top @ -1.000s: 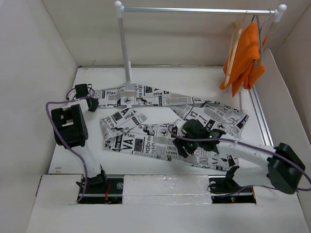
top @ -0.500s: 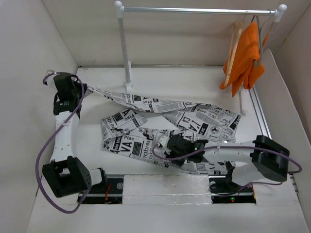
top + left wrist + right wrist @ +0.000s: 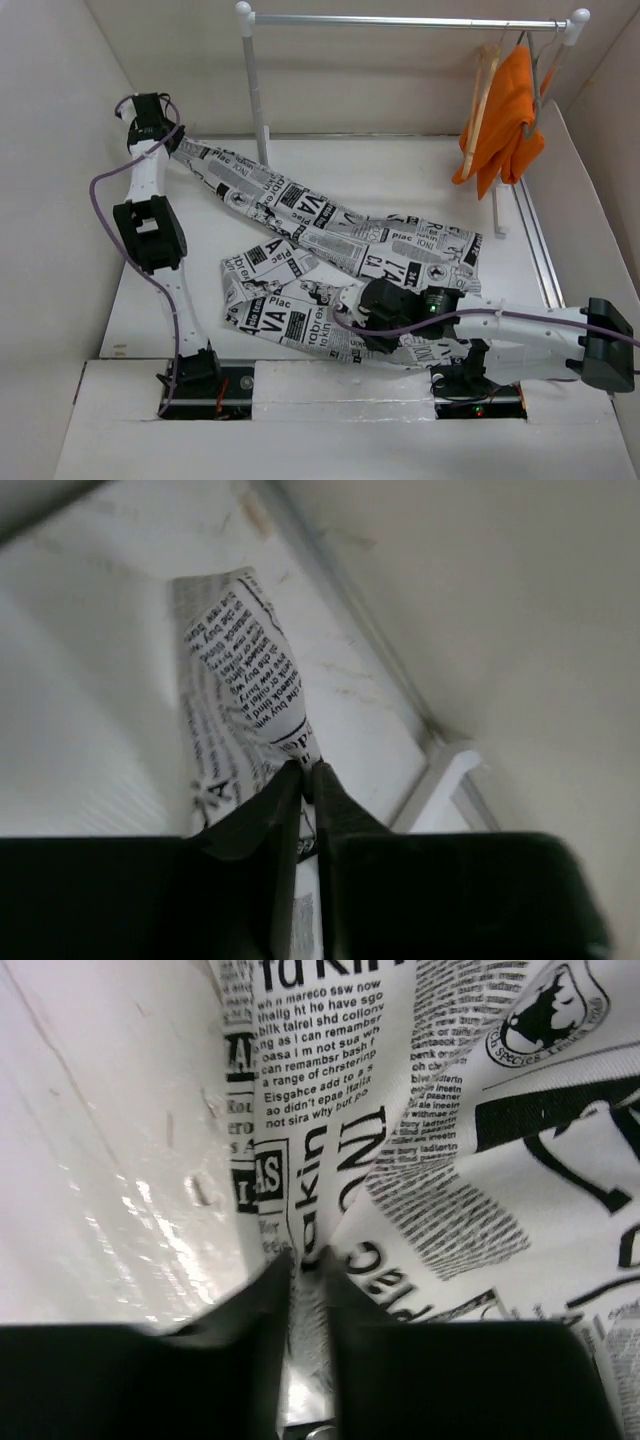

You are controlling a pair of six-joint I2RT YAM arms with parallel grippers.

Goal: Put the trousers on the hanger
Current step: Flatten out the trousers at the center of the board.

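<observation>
The newspaper-print trousers (image 3: 330,225) lie across the white table, one leg stretched diagonally toward the back left corner. The other leg is folded along the front (image 3: 290,320). My left gripper (image 3: 168,140) is raised in that corner and shut on the leg's end; in the left wrist view its fingertips (image 3: 307,770) pinch the printed cloth (image 3: 235,680). My right gripper (image 3: 352,306) is low at the front, and its jaws (image 3: 308,1260) are closed on a fold of the trousers (image 3: 330,1080). The tan wooden hanger (image 3: 481,100) hangs edge-on from the rail at the back right.
A metal clothes rack spans the back, with its rail (image 3: 400,20) on top and a pole (image 3: 258,95) at left. An orange garment (image 3: 508,110) hangs next to the hanger. White walls close in both sides, and a metal strip (image 3: 537,250) runs along the right edge.
My left arm swung from the middle left up to the back left corner, pulling one trouser leg taut. My right gripper moved toward the front and closed on the cloth.
</observation>
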